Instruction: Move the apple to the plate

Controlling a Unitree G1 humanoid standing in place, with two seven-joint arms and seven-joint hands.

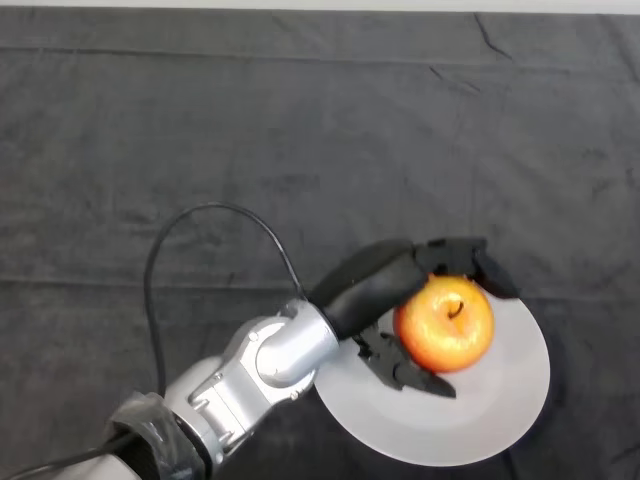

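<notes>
A red and yellow apple (446, 323) with its stem up sits over the back middle part of a white round plate (490, 400) at the lower right of the table. My left hand (375, 283) reaches in from the lower left. Its fingers curl over the apple's top and its thumb hooks under the apple's near side, so the hand is shut on the apple. Whether the apple rests on the plate or hangs just above it I cannot tell.
A dark wrinkled cloth (250, 150) covers the whole table. A pale strip of the table's far edge (320, 6) runs along the top of the view.
</notes>
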